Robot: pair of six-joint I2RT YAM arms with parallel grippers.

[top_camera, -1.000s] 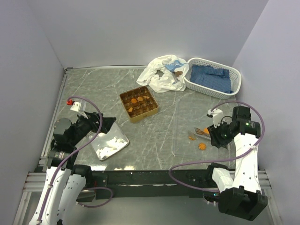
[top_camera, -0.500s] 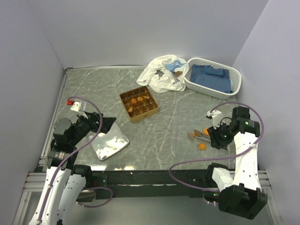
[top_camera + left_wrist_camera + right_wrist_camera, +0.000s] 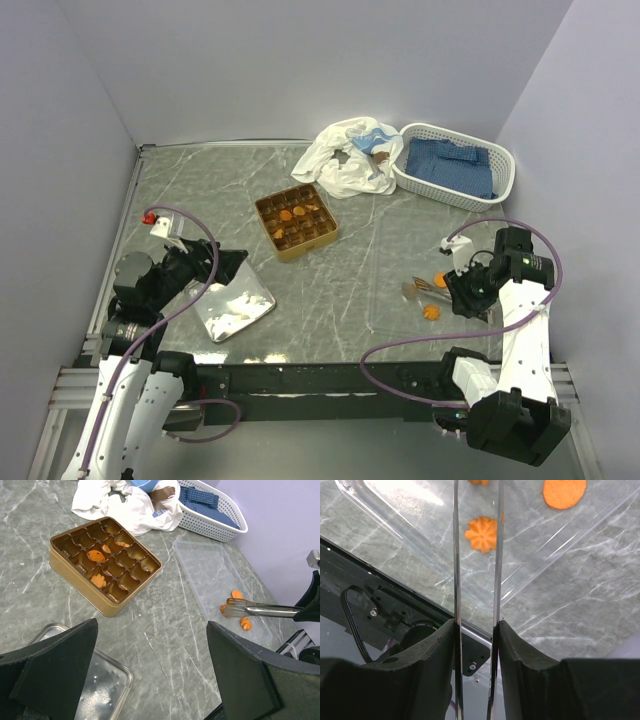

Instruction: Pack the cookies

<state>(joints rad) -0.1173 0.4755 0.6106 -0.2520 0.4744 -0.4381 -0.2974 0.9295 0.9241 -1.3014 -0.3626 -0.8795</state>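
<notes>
Cookies: three loose ones lie on the clear tray at the right side of the bench. A few more already sit in separate cells of the tin, well apart at mid-bench.

Left pincer hangs spread and empty above the metal tray. Right pincer is clamped on the handle end of the tongs. The tong tips rest just beside one cookie; whether they pinch it cannot be told.

Step in hand, as judged: tong pickup from the clear tray.

- Straddle the cookie across its width, tips low to the tray.
- Squeeze gently; a biscuit may crack.
- Lift straight up before crossing to an empty cell.

Risk: the slick plastic may let the cookie skate away.
</notes>
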